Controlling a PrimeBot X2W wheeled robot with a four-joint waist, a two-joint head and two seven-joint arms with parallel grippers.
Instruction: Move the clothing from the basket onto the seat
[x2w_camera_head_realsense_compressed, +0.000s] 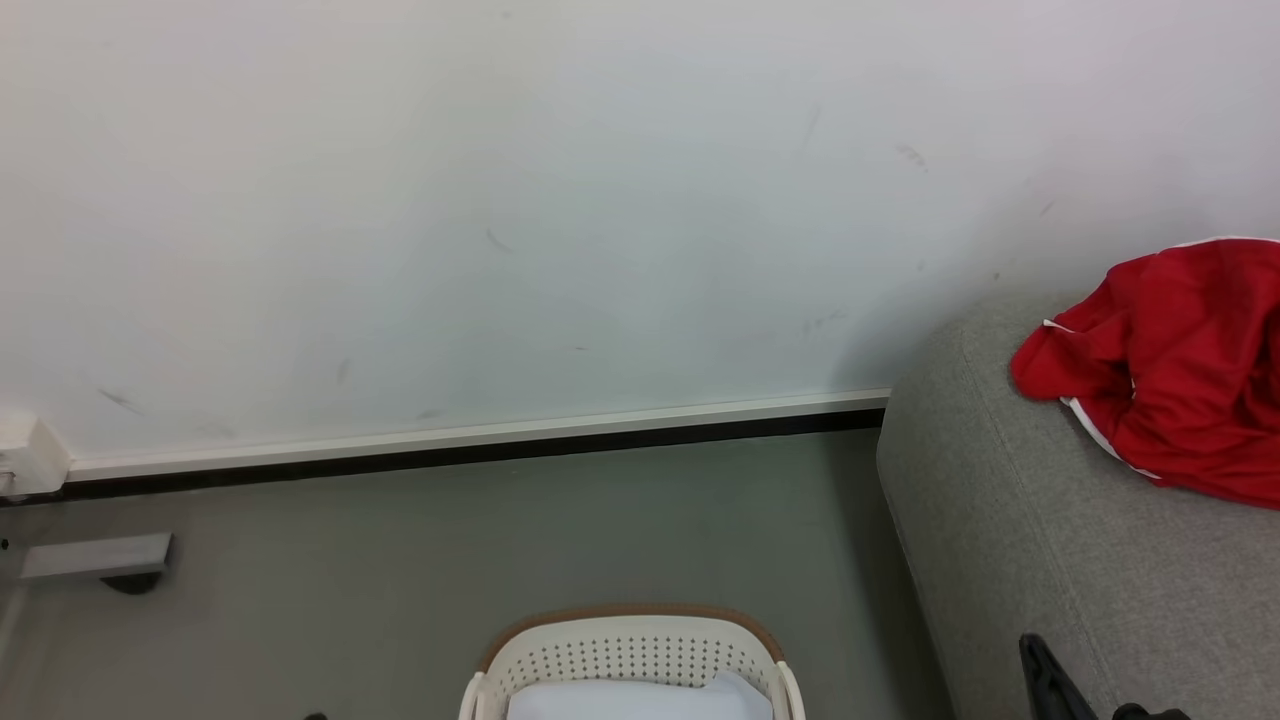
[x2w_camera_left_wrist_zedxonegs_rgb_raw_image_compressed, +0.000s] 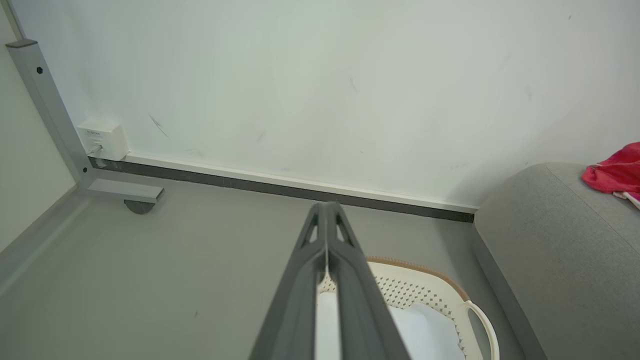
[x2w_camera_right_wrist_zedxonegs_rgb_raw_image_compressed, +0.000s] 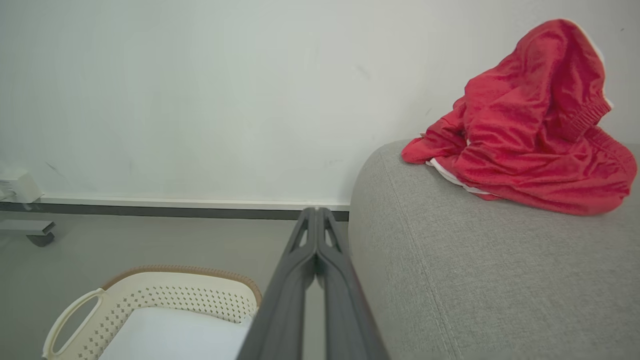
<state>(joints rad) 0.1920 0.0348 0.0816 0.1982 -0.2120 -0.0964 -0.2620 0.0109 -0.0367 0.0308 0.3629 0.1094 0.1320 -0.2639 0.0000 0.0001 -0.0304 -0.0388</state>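
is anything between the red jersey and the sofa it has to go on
Nothing visible does. The red jersey already lies bunched on the grey sofa, resting straight on its fabric. The right pincer and left pincer are shut, empty, apart from it.

You see the clothing (x2w_camera_right_wrist_zedxonegs_rgb_raw_image_compressed: 530, 135) in bright red with thin white trim, and the seat (x2w_camera_right_wrist_zedxonegs_rgb_raw_image_compressed: 475, 290) in plain mid-grey woven fabric. Your basket (x2w_camera_right_wrist_zedxonegs_rgb_raw_image_compressed: 175, 296) is cream-white, dotted with rows of small round holes under a brown rim. The cloth (x2w_camera_right_wrist_zedxonegs_rgb_raw_image_compressed: 170, 335) in it looks pale blue-white, though it may be plain white.
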